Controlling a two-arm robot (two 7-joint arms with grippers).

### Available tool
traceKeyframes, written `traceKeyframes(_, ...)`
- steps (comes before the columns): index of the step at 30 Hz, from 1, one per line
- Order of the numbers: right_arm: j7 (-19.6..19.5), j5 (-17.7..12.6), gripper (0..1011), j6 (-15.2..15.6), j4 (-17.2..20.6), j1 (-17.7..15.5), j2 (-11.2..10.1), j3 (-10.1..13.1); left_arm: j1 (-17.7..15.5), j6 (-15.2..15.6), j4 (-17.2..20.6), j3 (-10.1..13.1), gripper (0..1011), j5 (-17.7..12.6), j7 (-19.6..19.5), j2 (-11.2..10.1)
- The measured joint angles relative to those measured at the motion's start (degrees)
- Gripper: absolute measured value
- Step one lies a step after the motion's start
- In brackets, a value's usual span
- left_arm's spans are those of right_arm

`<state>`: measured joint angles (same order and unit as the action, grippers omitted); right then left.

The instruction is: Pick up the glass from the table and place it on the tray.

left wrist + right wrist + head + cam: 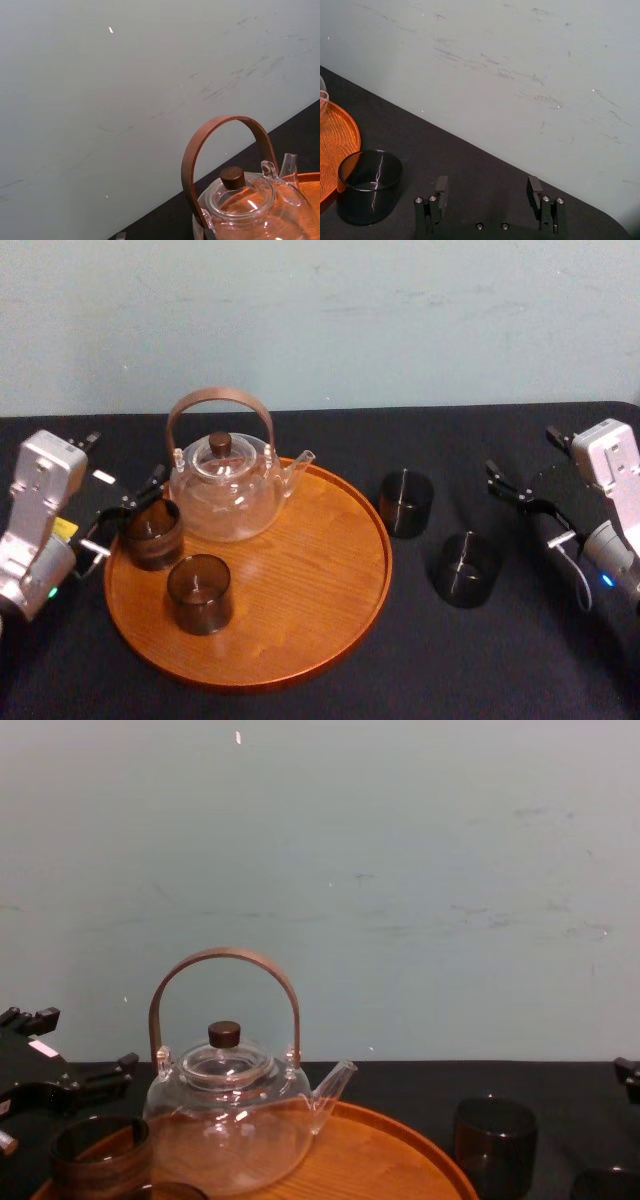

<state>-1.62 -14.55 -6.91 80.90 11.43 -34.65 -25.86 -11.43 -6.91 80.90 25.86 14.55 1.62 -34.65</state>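
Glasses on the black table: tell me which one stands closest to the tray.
The farther-back glass, just off the tray's right rim; the other table glass stands farther right, nearer the robot.

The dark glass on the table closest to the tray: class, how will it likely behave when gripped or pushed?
This glass looks rigid, with smooth shiny walls, so a grip may slip. Short, wide and upright on the black table, it probably slides rather than tips. Being glass, it could crack if squeezed hard.
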Motion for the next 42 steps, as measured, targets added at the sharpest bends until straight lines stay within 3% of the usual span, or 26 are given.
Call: traceKeyframes(42,0.0,0.0,1002,0.0,0.0,0.0,0.0,0.0,0.0,0.0,0.0,0.0,1001,0.0,0.0,0.0)
